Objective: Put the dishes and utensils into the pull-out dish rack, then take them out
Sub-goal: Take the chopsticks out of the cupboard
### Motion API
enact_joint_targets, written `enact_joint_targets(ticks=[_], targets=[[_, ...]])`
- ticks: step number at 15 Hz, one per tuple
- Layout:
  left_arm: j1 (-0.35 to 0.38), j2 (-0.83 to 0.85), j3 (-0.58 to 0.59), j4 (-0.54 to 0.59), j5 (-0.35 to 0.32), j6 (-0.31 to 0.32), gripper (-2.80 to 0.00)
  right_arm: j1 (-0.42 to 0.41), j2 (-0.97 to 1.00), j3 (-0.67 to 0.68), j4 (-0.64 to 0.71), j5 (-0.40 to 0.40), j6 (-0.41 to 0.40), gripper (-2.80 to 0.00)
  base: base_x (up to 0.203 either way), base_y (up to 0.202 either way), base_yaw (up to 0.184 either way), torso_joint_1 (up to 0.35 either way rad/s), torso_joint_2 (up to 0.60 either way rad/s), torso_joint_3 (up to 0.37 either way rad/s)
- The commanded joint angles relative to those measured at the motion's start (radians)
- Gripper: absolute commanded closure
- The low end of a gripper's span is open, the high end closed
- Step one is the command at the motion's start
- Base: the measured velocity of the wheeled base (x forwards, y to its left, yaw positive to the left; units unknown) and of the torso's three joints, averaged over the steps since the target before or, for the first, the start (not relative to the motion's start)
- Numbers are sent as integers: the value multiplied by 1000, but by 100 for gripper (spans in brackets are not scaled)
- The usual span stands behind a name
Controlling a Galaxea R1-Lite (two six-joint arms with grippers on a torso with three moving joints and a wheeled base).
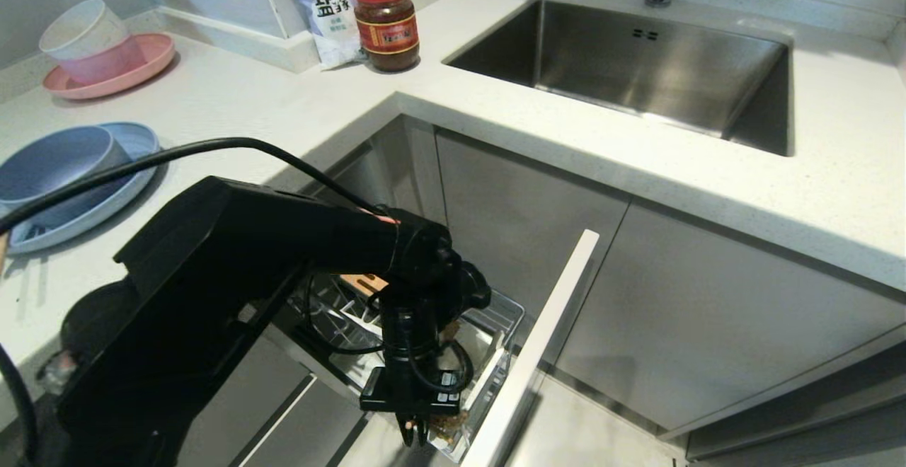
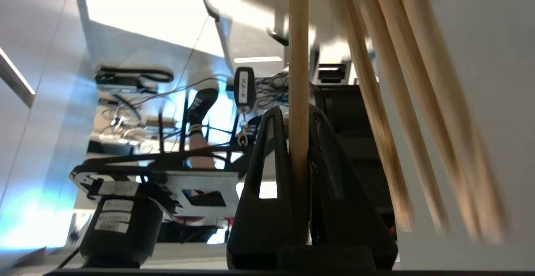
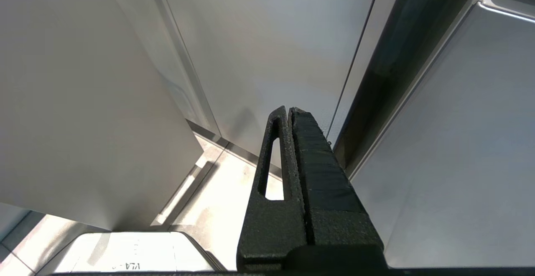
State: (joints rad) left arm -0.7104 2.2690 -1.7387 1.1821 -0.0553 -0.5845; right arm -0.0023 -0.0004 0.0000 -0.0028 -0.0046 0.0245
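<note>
My left gripper points down into the pull-out dish rack, close behind its grey front panel. In the left wrist view it is shut on one light wooden chopstick that runs straight between the jaws. More wooden chopsticks lean beside it, blurred. The light-blue bowl sits on the light-blue plate on the counter at the left. The silver cutlery is hidden. My right gripper is shut and empty, low beside cabinet fronts, outside the head view.
A pink plate with stacked bowls stands at the counter's far left. A salt bag and a red-lidded jar stand in the corner. The steel sink lies at the back right. My left arm covers most of the rack.
</note>
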Motion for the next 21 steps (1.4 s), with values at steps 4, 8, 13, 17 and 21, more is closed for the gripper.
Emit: enact_joint_targets(ticks=[4,8,13,17,21], targets=[[-3,-221,15,88,-18,5,0,0,-4,2,0,0,0,0,0,0,0,0,0,0],[-22,-336,10,124,-47,6,0,0,-4,2,0,0,0,0,0,0,0,0,0,0],[-62,-501,-39,209,-60,5,0,1,-4,2,0,0,0,0,0,0,0,0,0,0],[-106,-637,-136,300,-61,0,0,-1,-4,2,0,0,0,0,0,0,0,0,0,0],[-134,-800,-186,213,-59,-37,0,-1,-4,2,0,0,0,0,0,0,0,0,0,0]])
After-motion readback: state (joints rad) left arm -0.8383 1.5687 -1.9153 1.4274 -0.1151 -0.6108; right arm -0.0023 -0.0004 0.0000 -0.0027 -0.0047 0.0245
